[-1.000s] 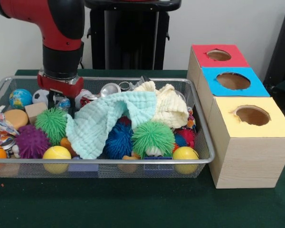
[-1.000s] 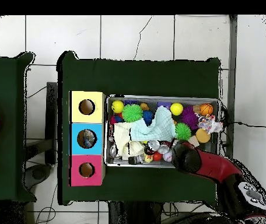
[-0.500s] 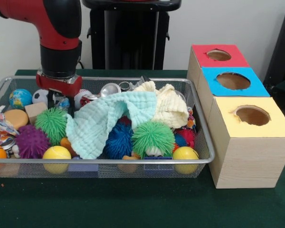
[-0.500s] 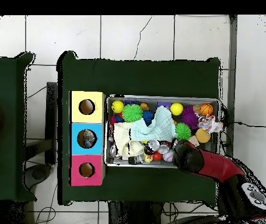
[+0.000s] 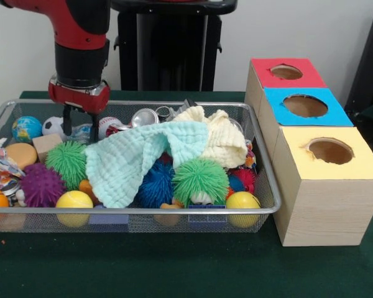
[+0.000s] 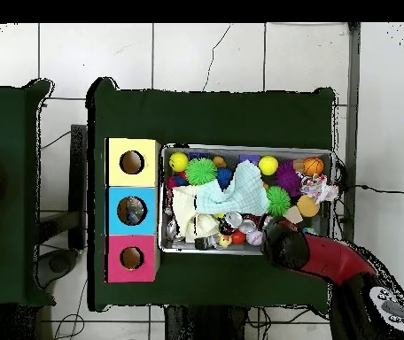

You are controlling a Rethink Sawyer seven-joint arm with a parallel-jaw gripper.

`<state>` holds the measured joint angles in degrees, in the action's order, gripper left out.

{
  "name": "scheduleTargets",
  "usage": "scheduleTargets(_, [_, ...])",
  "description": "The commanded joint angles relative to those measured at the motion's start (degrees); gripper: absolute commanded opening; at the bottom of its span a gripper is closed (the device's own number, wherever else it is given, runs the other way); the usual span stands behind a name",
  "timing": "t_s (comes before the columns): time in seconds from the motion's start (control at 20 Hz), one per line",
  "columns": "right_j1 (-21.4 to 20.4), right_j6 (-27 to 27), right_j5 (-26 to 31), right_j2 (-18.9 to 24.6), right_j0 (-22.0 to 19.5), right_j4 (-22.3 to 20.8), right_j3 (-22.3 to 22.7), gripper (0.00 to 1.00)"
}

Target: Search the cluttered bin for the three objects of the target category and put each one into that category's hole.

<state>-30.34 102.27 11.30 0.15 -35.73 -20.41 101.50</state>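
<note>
Gripper (image 5: 79,127) fingers spread, astride pale blue object (image 5: 82,131), grip unconfirmed. Wire bin (image 5: 143,212) packed: spiky balls, smooth balls, mint cloth (image 5: 137,158). Three-hole box (image 5: 311,146) right of bin: red, blue, yellow tops.

Bin (image 5: 261,186): fine wire mesh with a smooth, shiny metal rim. Mint cloth (image 5: 133,158): soft woven fabric with a waffle texture, matt. Cream cloth (image 5: 224,139): similar crinkled fabric. Green ball (image 5: 200,179): rubbery, covered in soft spikes. Yellow ball (image 5: 74,200): smooth, slightly glossy. Can (image 5: 144,117): bright reflective metal. Boxes (image 5: 323,211): pale, bare wood-grain sides with matt painted tops. Table cover (image 5: 174,267): dark green matt felt.
</note>
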Motion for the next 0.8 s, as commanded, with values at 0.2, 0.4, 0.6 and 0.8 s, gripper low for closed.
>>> scheduleTargets(0.2, [1.87,4.43,6.24,0.43,2.61,-0.34,5.13,1.00])
scheduleTargets(0.4, [3.23,4.20,5.44,0.74,2.40,-0.35,4.23,1.00])
scheduleTargets(0.6, [4.05,4.23,4.60,0.81,2.35,-0.56,3.84,1.00])
scheduleTargets(0.8, [5.04,4.22,4.02,0.69,2.39,-0.71,2.98,1.00])
